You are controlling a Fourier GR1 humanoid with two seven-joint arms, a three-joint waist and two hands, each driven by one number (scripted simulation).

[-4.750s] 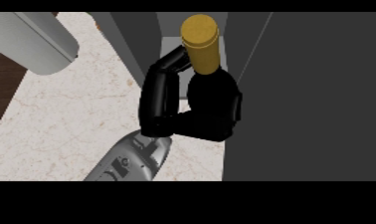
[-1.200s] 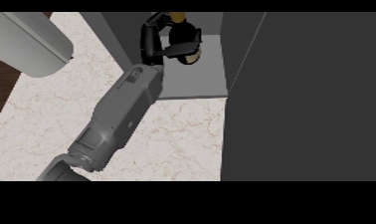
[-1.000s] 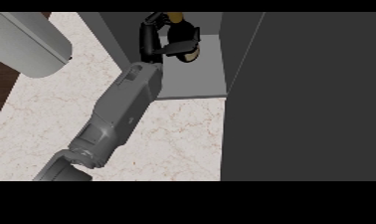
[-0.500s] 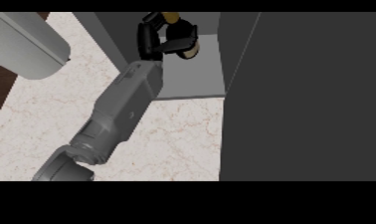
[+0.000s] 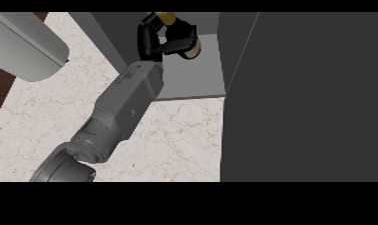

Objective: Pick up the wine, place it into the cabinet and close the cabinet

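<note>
Head view: where is the wine (image 5: 168,18)?

Inside the cabinet (image 5: 199,76), toward the back edge of its floor, near the left wall. The left hand (image 5: 171,44) has its fingers (image 5: 146,39) curled round the bottle. Only the gold neck and a pale bit of the body show.

Is it standing?

It looks tilted, and I cannot tell whether its base touches the floor. That's the worry: if the fingers open on a leaning bottle, it may topple or roll toward the front edge and onto the bench (image 5: 177,139).

Anything else?

The forearm lies across the opening, so a careless pull-out could clip the bottle. The dark panel (image 5: 310,94) at right, likely the door, can't close while the arm is inside.
</note>
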